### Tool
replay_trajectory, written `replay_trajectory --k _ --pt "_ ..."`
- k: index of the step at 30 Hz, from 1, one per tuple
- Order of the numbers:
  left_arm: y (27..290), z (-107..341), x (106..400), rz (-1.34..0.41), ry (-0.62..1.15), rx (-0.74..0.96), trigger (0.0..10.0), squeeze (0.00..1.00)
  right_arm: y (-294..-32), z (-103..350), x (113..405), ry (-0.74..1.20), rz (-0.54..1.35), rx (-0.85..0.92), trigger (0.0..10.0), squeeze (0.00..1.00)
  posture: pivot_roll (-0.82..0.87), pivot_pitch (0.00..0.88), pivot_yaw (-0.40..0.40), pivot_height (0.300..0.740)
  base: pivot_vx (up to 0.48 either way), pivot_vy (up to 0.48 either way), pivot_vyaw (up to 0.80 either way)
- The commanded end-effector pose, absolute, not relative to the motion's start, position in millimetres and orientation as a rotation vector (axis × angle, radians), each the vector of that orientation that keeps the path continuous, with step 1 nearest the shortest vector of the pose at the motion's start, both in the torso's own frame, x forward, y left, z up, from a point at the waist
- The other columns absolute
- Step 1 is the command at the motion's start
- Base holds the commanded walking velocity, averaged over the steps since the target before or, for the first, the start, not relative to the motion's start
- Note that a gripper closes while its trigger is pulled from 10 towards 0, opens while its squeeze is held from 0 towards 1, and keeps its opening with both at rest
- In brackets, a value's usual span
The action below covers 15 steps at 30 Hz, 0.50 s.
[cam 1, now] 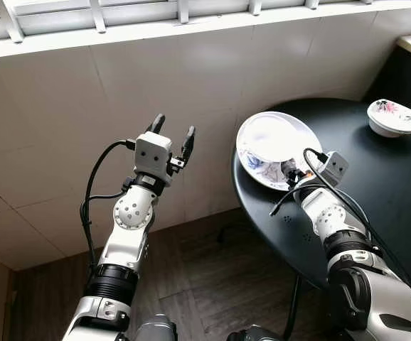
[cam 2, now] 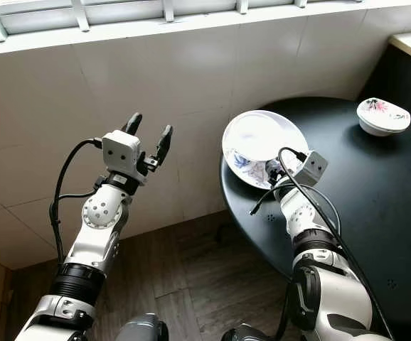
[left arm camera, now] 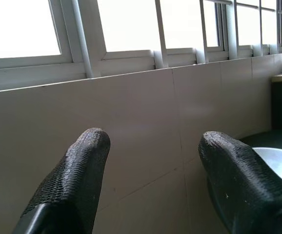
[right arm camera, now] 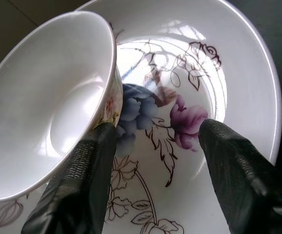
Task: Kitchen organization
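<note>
So: your right gripper (right arm camera: pixel 155 146), fingers spread wide, hovers over the bowl (right arm camera: pixel 48 102) nested in the plate (cam 1: pixel 301 135); second bowl (cam 1: pixel 393 116) remains unstacked. Left gripper (cam 1: pixel 173 133) open, idle.

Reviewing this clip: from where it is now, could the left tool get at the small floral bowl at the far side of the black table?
Probably not. The left tool is raised open before the tiled wall, off the black table. The small floral bowl sits at the far side, beyond the large plate and right tool.
</note>
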<state>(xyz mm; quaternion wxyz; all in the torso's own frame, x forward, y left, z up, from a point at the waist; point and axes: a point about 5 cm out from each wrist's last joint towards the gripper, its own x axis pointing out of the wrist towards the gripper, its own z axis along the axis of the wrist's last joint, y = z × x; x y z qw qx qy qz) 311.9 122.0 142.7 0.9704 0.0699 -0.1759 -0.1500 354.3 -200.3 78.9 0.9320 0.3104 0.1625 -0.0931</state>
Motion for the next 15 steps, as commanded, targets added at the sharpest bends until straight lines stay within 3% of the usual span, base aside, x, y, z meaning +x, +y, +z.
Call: replay_trajectory --k 1,15 --pt "119 141 311 -0.316 -0.345 0.152 10.0 0.00 -204 85 356 0.310 -0.224 0.646 10.0 0.00 0.17 0.000 -0.063 0.740 0.000 0.000 0.00" --pt "118 142 311 -0.315 -0.347 0.148 10.0 0.00 -185 103 349 0.278 -0.274 0.648 10.0 0.00 0.16 0.000 -0.069 0.740 0.000 0.000 0.00"
